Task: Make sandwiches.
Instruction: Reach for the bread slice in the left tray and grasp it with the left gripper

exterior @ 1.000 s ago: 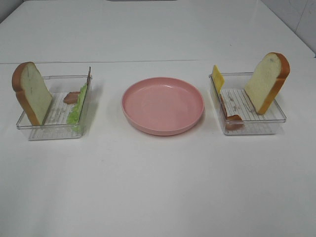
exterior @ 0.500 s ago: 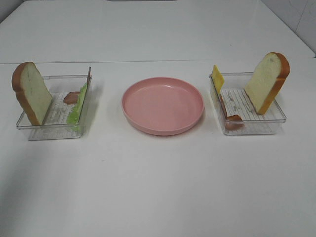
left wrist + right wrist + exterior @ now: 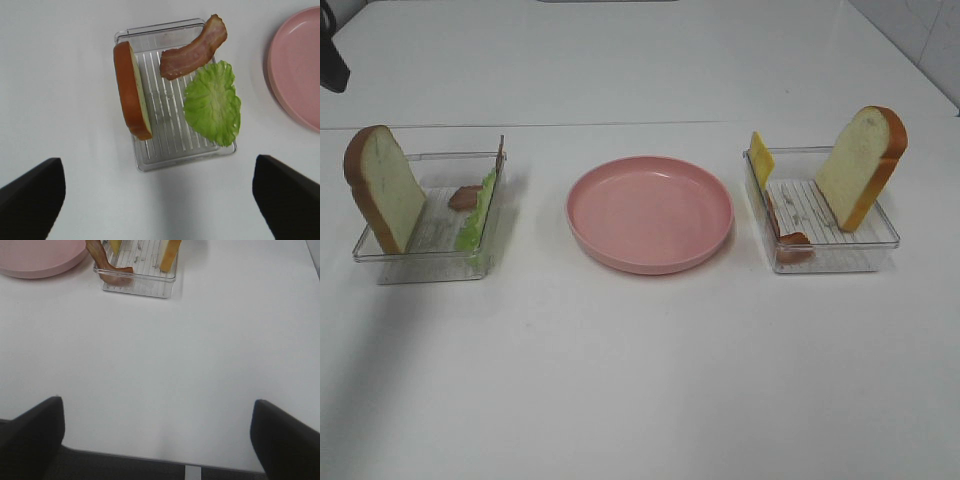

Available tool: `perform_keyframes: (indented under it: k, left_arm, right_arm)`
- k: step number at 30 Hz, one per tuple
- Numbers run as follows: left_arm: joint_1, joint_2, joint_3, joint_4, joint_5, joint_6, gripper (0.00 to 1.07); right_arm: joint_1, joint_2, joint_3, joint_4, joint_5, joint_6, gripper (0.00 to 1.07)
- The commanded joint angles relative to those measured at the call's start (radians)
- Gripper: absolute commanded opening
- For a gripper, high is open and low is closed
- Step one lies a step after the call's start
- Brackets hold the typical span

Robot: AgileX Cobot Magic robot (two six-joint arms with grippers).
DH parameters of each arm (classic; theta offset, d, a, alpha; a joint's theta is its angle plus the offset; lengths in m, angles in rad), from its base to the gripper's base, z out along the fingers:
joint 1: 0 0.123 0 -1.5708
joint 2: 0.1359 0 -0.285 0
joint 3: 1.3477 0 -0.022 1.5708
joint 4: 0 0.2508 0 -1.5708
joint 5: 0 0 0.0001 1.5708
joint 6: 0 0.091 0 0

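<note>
No assembled sandwiches show; the parts stand in two clear trays. The left tray [image 3: 380, 262] holds an upright bread slice [image 3: 385, 190], lettuce [image 3: 475, 225] and bacon [image 3: 465, 197]. My left gripper [image 3: 157, 172] hovers open above this tray [image 3: 175, 157], with the bread [image 3: 131, 90], bacon [image 3: 195, 47] and lettuce [image 3: 212, 102] below it. The right tray [image 3: 830, 262] holds bread [image 3: 860, 165], cheese [image 3: 760, 160] and bacon [image 3: 790, 240]. My right gripper [image 3: 157, 415] is open and empty over bare table, well short of its tray [image 3: 140, 285].
A round pink plate [image 3: 650, 213] sits empty between the two trays. A dark part of the left arm [image 3: 330, 62] shows at the far left corner. The table's near edge [image 3: 150, 457] lies under the right gripper.
A dark part of the left arm has come into the top left corner of the exterior view. The trays, food pieces and plate have not moved.
</note>
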Motion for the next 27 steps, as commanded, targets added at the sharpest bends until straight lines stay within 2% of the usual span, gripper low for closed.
perform_keyframes:
  k: [1, 3, 5, 14, 22, 27]
  left_arm:
    - [-0.001, 0.068, -0.050, 0.010, -0.002, -0.008, 0.94]
    - [-0.001, 0.096, -0.069, 0.015, 0.003, -0.009, 0.94]
    - [-0.001, 0.189, -0.135, 0.027, 0.020, -0.010, 0.94]
    - [-0.001, 0.354, -0.229, 0.048, 0.050, -0.024, 0.94]
    - [0.002, 0.446, -0.249, 0.068, 0.031, -0.027, 0.94]
    - [0.002, 0.512, -0.249, 0.066, 0.001, -0.052, 0.94]
  right_arm:
    - [0.000, -0.003, 0.001, 0.002, -0.004, -0.003, 0.99]
    - [0.000, -0.003, 0.001, 0.002, -0.004, -0.003, 0.99]
    - [0.000, -0.003, 0.001, 0.002, -0.004, -0.003, 0.99]
    - [0.000, -0.003, 0.001, 0.002, -0.004, -0.003, 0.99]
    - [0.000, -0.003, 0.001, 0.002, -0.004, -0.003, 0.99]
    - [0.000, -0.003, 0.001, 0.002, -0.004, -0.003, 0.99]
